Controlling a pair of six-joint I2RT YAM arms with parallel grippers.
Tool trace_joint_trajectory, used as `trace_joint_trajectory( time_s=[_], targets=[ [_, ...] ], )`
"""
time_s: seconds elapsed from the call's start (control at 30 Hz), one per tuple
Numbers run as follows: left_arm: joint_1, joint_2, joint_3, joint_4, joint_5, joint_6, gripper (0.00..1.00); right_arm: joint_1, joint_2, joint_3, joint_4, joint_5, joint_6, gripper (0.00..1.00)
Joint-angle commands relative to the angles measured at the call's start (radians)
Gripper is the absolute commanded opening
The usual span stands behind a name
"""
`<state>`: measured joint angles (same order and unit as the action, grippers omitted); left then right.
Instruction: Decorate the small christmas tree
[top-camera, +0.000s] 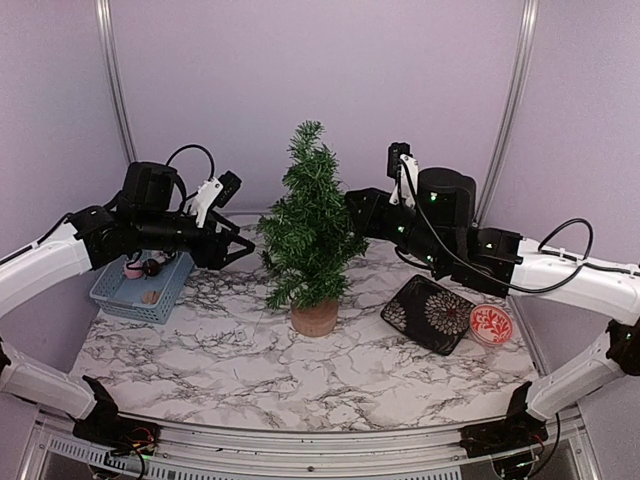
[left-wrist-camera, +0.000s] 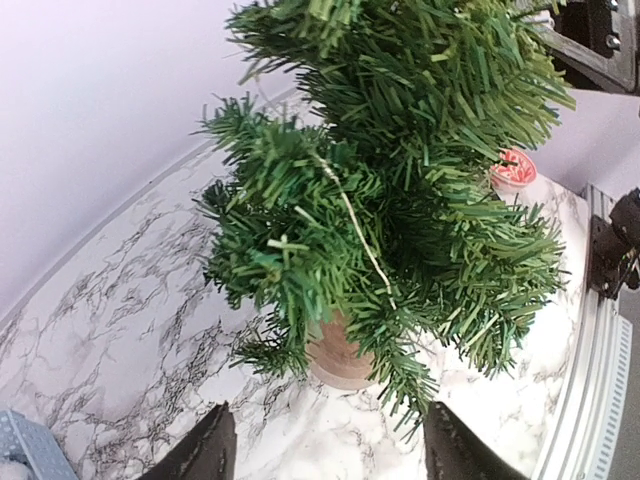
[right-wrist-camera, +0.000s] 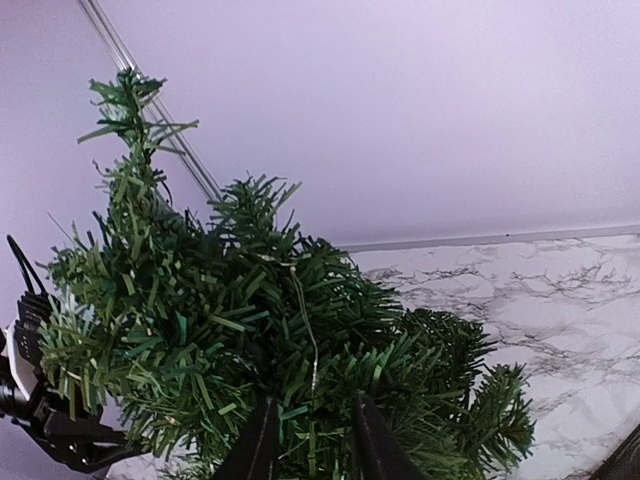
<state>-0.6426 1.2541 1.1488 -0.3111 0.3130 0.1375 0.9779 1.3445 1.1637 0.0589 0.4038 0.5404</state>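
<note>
The small christmas tree (top-camera: 310, 225) stands mid-table on its tan stump base (top-camera: 315, 318). A thin pale wire strand (left-wrist-camera: 350, 215) lies over its branches; it also shows in the right wrist view (right-wrist-camera: 308, 330). My left gripper (top-camera: 236, 247) is wide open and empty just left of the tree; its fingers (left-wrist-camera: 205, 455) frame the stump (left-wrist-camera: 338, 352). My right gripper (right-wrist-camera: 314, 440) is pushed into the tree's right side. Its jaws stand narrowly apart, with the wire and needles between them. In the top view its tips are hidden by the branches.
A blue basket (top-camera: 160, 300) with small ornaments sits at the left edge. A black patterned plate (top-camera: 432, 313) and a red-and-white round disc (top-camera: 491, 324) lie at the right. The disc shows behind the tree in the left wrist view (left-wrist-camera: 512, 170).
</note>
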Motion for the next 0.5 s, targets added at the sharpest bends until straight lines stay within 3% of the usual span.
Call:
trace_joint_trajectory(
  time_s=[0.0, 0.1, 0.33, 0.47],
  targets=[
    [0.021, -0.092, -0.075, 0.054, -0.043, -0.061, 0.69, -0.003, -0.032, 0.015, 0.029, -0.025, -0.05, 0.29],
    [0.024, -0.156, -0.143, 0.054, -0.108, -0.126, 0.75, -0.004, -0.048, 0.019, 0.014, -0.021, -0.051, 0.38],
    [0.024, -0.275, -0.279, 0.041, -0.263, -0.386, 0.77, -0.003, -0.113, -0.01, -0.015, -0.02, -0.061, 0.57],
    [0.024, -0.343, -0.34, 0.011, -0.325, -0.516, 0.84, -0.003, -0.153, -0.03, -0.018, -0.054, -0.086, 0.73]
  ],
)
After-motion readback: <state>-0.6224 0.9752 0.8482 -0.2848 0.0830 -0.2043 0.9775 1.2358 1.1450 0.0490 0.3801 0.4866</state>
